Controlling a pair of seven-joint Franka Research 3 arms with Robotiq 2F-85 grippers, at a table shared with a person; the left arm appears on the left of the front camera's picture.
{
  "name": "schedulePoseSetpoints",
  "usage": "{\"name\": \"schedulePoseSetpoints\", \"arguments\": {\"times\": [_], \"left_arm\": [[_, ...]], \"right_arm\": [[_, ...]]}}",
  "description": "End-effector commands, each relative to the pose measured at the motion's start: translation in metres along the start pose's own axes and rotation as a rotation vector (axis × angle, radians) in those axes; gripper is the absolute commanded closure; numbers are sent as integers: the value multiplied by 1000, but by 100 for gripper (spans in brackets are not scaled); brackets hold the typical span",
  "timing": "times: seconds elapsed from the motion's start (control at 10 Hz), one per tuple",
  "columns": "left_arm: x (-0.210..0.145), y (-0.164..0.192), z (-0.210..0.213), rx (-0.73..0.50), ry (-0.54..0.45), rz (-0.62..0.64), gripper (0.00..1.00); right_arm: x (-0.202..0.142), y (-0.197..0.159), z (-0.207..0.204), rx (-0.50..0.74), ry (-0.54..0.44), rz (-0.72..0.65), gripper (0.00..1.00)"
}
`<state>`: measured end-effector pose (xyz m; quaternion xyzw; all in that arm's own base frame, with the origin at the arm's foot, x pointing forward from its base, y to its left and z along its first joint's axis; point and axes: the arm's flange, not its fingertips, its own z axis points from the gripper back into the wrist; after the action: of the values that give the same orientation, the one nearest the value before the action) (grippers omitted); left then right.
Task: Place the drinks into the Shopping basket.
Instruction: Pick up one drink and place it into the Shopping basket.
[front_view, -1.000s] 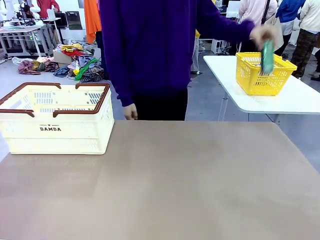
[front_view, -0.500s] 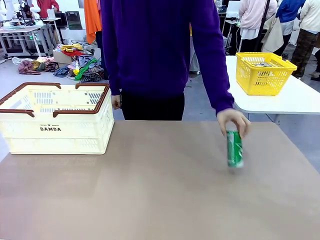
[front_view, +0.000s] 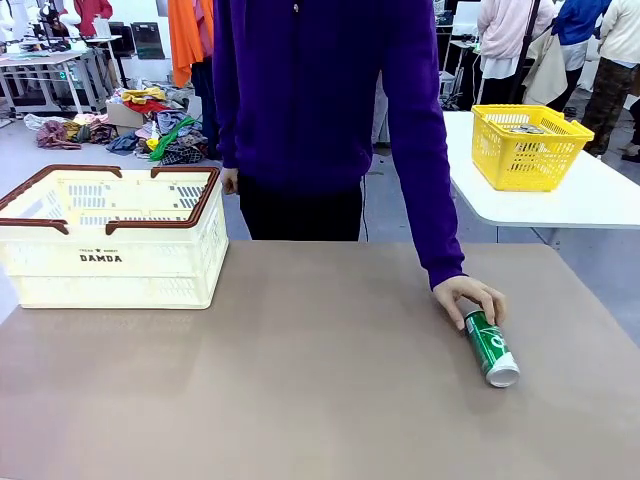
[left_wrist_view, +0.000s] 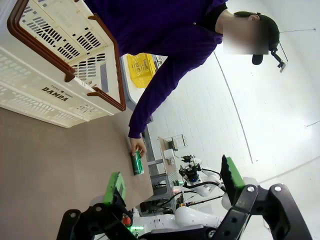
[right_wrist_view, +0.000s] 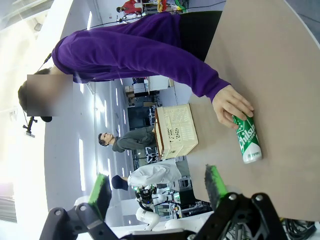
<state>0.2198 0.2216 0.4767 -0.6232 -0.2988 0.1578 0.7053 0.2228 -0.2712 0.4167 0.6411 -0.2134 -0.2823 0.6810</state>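
- Lower right, a hand (front_view: 470, 298) covers the far end of the lying green can (front_view: 491, 347).
- White basket (front_view: 110, 270) at left, edge cropped.
- My left gripper (left_wrist_view: 173, 180) and right gripper (right_wrist_view: 157, 185) gape, empty.

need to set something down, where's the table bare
The table is bare between the Shopping basket and the green can, and along its near edge. Taken up only at back left by the basket and at right, where the person's hand touches the can.
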Motion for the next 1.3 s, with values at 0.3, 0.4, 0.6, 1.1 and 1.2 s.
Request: {"name": "schedulePoseSetpoints", "arguments": {"times": [0.3,0.4,0.6,1.1,1.2], "left_arm": [[-1,-1,3,5,16,-9,0],[-1,-1,3,5,16,-9,0],[-1,-1,3,5,16,-9,0],[-1,-1,3,5,16,-9,0],[-1,-1,3,5,16,-9,0]], "right_arm": [[-1,5,2,1,4,-13,0],[-1,5,2,1,4,-13,0],[-1,5,2,1,4,-13,0],[-32,38,-165,-679,221,278,0],[-44,33,-199,-821,201,368,0]]}}
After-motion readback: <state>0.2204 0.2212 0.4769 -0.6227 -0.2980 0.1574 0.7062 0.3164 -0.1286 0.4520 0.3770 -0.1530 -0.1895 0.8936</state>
